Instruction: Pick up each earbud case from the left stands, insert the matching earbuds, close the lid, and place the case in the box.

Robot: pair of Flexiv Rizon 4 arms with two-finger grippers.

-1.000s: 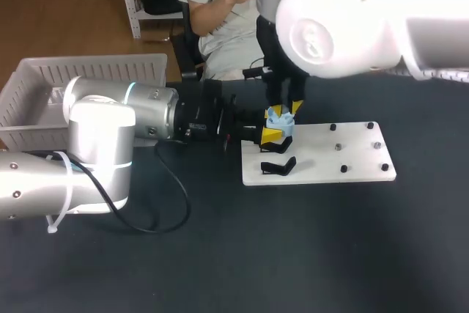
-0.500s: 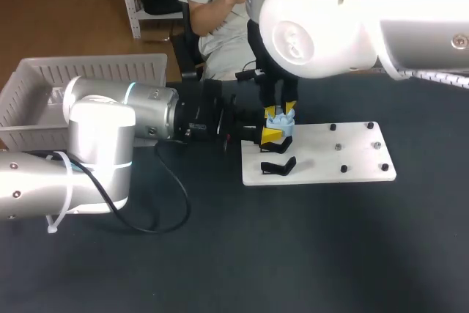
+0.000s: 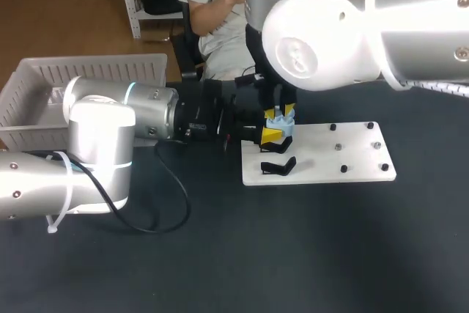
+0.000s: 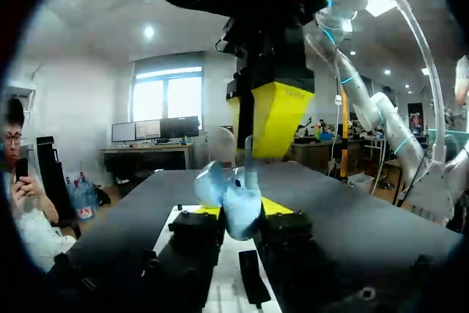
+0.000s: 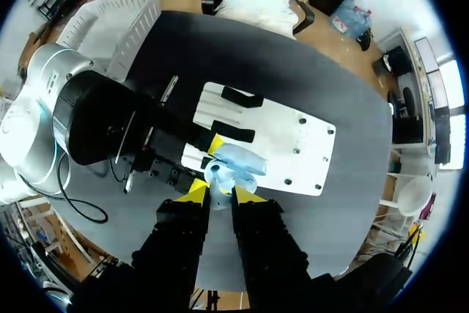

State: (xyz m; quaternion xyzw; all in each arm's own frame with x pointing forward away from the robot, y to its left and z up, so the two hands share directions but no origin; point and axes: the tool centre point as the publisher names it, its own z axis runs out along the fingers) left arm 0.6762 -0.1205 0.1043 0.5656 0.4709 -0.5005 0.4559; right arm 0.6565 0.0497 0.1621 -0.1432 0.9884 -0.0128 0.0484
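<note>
**Earbud case** point(image 3: 281, 125): pale blue, lid open. It is held clear of the tabletop at the left end of the white board. The opening is turned up, evidently so that it can be loaded from above.

**Left arm** point(image 3: 102, 130): brought in low and level from the left side. Its jaws are closed on the two flanks of the case, one yellow tip on each side. The case is thereby kept steady and presented as a fixed target.

**Right arm** point(image 3: 344, 27): set steeply over the case, pointing down. Its jaws are nearly together and appear to be pinched on a small pale-blue earbud point(image 5: 218, 196). The earbud is held directly above the open case. Whether it has been seated cannot be told. The insertion step is judged to be in hand. The lid is not yet shut.

**White board** point(image 3: 352, 155): laid flat on the tabletop. A black stand point(image 3: 278, 166) near its left end is seen without a case. Small dark pegs point(image 3: 338, 146) are spread over its right half.

**Box** point(image 3: 29, 108): white, slatted walls, placed at the far left, well apart from the case.

**Tabletop** point(image 3: 293, 254): dark and matte. A black cable point(image 3: 172, 188) is looped across it beside the left arm.
</note>
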